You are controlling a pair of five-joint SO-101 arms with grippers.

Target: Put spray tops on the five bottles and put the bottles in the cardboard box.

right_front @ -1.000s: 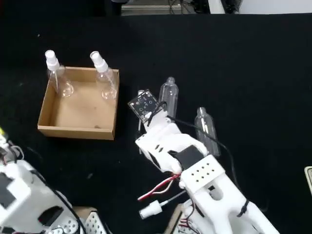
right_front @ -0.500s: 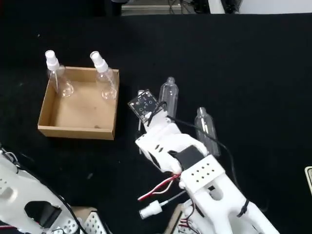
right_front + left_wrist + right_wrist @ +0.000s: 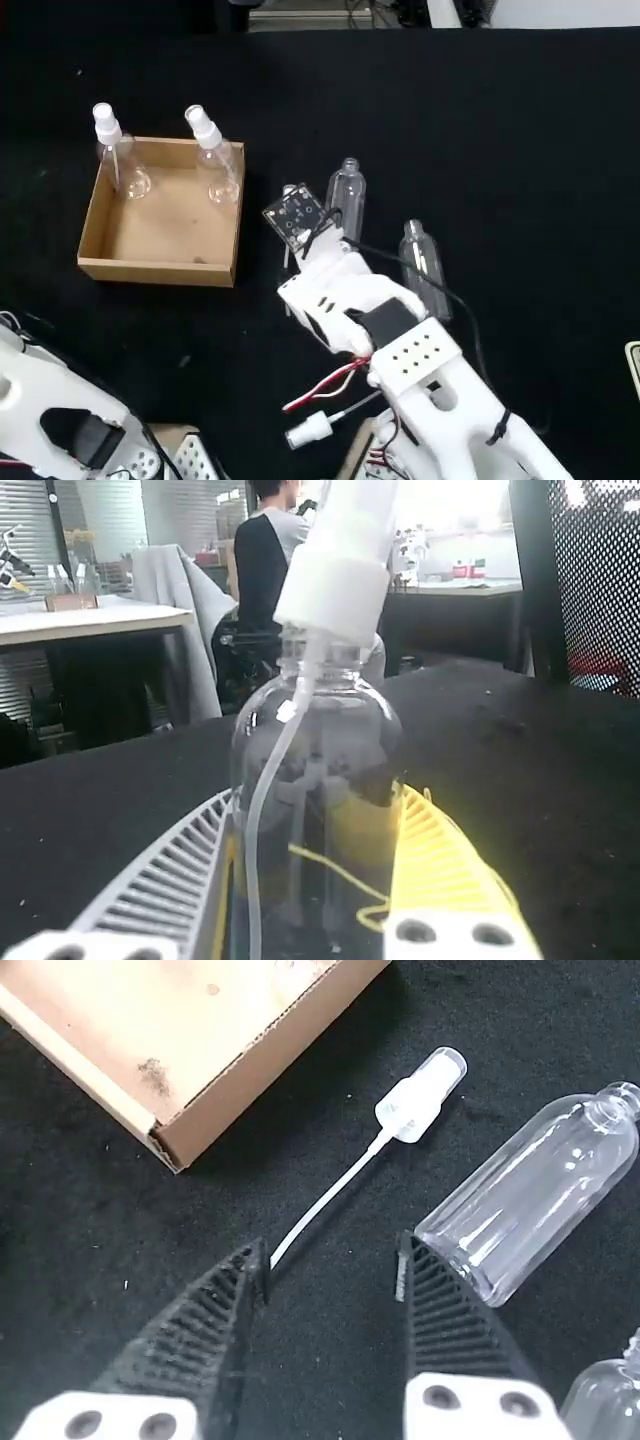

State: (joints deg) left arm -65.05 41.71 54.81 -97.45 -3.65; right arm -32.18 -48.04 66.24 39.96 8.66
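Note:
A clear bottle (image 3: 315, 780) with a white spray top (image 3: 340, 570) stands upright between the fingers of my left gripper (image 3: 315, 825), which is shut on it. My left arm (image 3: 50, 430) is at the table's near left corner. My right gripper (image 3: 330, 1250) hangs open over a loose spray top (image 3: 420, 1095), with the thin tube reaching toward one finger. Beside it lies a topless bottle (image 3: 530, 1200); a second topless bottle (image 3: 420, 255) lies further right. Two capped bottles (image 3: 215, 165) stand in the cardboard box (image 3: 160, 268).
Another loose spray top (image 3: 310, 430) lies near the front edge beside the right arm (image 3: 350, 300). The box corner (image 3: 170, 1145) is close to my right gripper. Black table stretches open to the back and right.
The left arm has shifted at the near left corner, sinking toward the table's front edge. The right arm and the bottles on the table have stayed put.

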